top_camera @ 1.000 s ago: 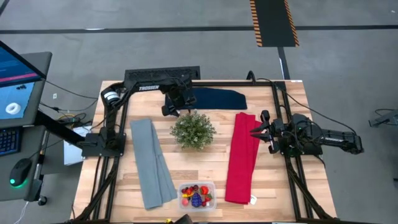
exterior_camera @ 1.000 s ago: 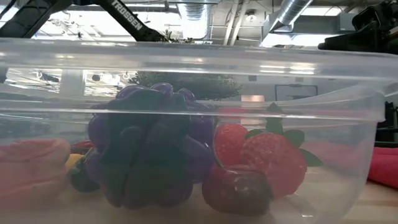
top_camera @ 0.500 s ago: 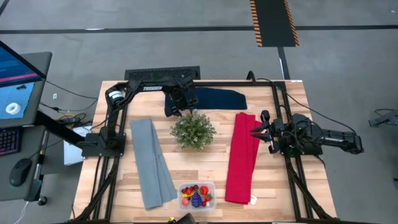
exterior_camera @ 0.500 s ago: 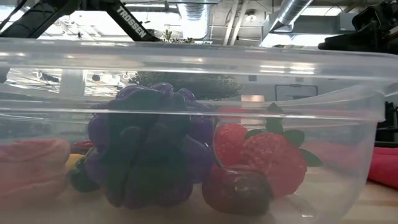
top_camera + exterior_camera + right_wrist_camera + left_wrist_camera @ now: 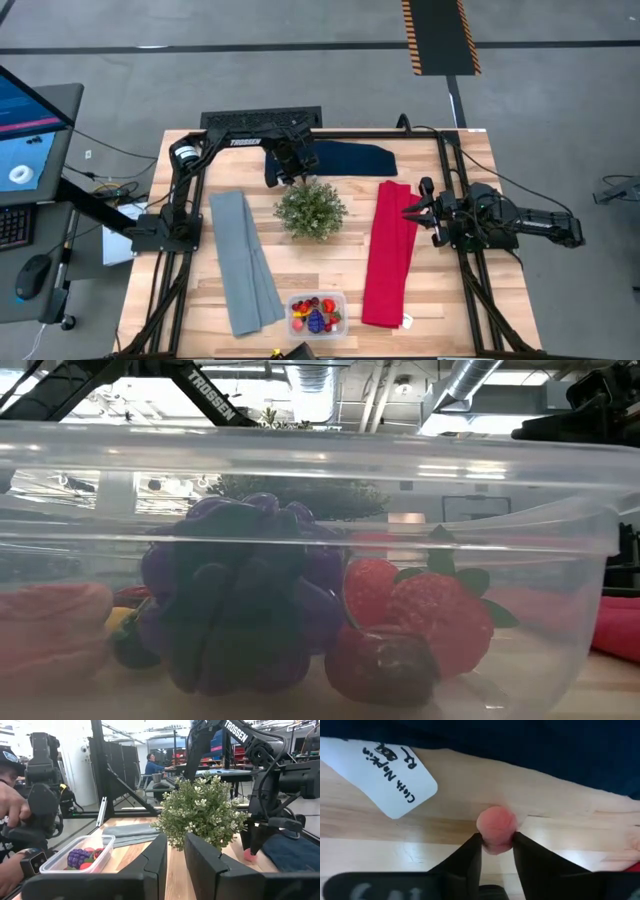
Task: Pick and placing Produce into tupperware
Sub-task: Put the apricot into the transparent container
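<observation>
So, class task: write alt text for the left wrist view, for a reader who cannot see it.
The left gripper has its two dark fingers closed around a small round pink toy fruit on the pale wooden table. A white tag handwritten "Cloth Napkin" lies beside it, and a dark navy cloth lies beyond.

The navy cloth (image 5: 345,158) lies just beside the left pincer (image 5: 290,176). Its white paper tag (image 5: 385,777), hand-marked "Cloth Napkin", rests on the wooden table (image 5: 430,290) close by. The bushy green potted plant (image 5: 311,210) stands just in front of that pincer. A grey cloth (image 5: 243,262) lies farther off on its left, and a red cloth (image 5: 388,255) well apart on its right.
</observation>
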Tool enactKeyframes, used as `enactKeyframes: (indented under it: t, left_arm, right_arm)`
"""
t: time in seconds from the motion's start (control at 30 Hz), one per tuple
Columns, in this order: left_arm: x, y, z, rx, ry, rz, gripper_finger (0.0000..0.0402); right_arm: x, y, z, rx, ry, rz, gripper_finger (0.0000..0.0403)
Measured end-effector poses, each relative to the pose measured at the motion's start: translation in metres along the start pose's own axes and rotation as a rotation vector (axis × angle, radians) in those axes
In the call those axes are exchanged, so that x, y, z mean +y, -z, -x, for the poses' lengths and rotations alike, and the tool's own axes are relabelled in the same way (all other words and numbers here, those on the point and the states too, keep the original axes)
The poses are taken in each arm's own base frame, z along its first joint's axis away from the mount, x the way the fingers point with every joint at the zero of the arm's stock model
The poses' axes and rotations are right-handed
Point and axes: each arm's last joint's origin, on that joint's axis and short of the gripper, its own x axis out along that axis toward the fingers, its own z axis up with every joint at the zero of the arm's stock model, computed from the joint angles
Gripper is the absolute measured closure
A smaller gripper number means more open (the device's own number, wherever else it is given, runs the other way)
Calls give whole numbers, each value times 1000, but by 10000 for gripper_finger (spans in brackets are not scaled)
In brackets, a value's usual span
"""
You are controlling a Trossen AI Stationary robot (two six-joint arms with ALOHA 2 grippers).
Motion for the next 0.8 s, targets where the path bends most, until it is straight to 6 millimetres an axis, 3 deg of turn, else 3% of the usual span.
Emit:
enactKeyframes:
  t: [0.37,0.8]
  left_arm:
    - [1,1,-1,25,4,-1,371]
    - [2,-3,1,55,16,17,370]
  right_arm:
    - [0,0,0,0,0,0,310]
    - [0,0,0,-1,0,1,310]
